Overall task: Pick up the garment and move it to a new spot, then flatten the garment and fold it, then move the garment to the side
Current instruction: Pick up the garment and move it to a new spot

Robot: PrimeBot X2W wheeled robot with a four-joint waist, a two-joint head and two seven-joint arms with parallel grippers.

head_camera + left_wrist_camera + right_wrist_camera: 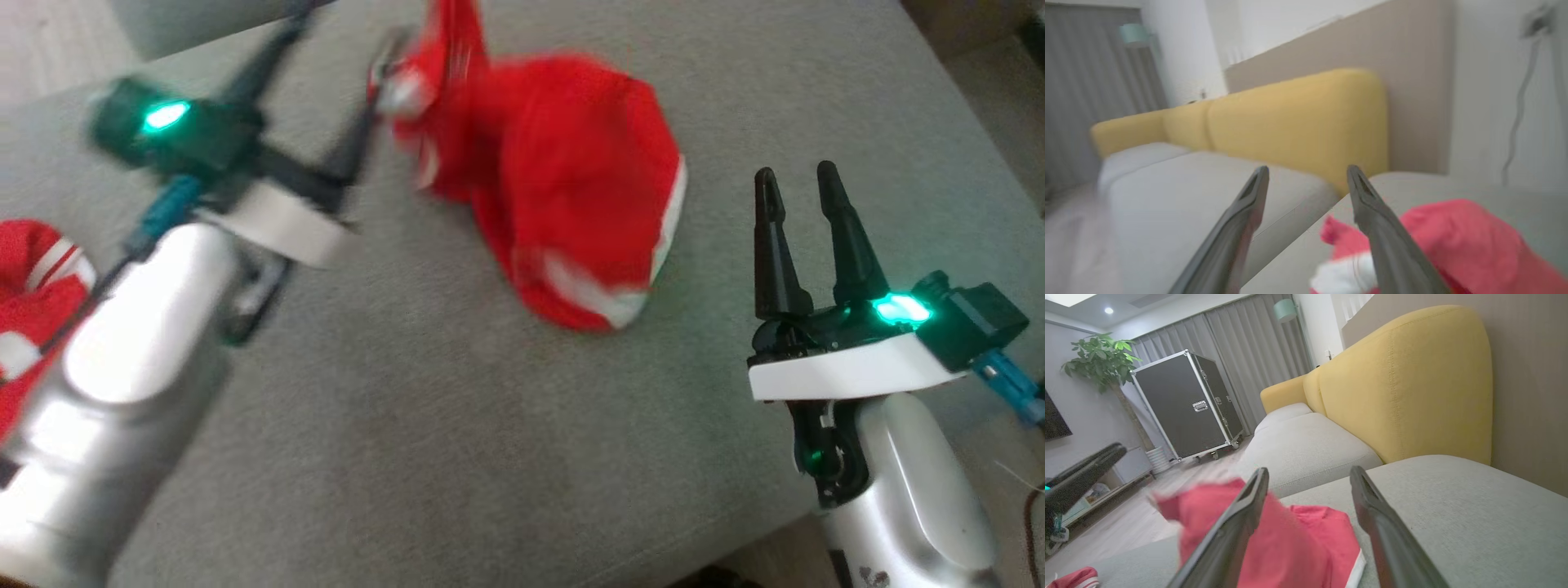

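Below the yellow backrest (1404, 384), a grey cushion (457, 425) bears the crumpled red garment (571, 212), its far end blurred. Left gripper (1307, 170) and right gripper (796, 173) both stand with fingers apart.

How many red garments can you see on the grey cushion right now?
2. The crumpled red garment lies near the middle of the grey cushion. The striped red garment sits at the cushion's left edge, cut off by the head view's frame. Others may lie outside the pictures.

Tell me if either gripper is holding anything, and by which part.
Nothing is held: the left gripper and right gripper are both open, and the red garment sits between neither's fingers.
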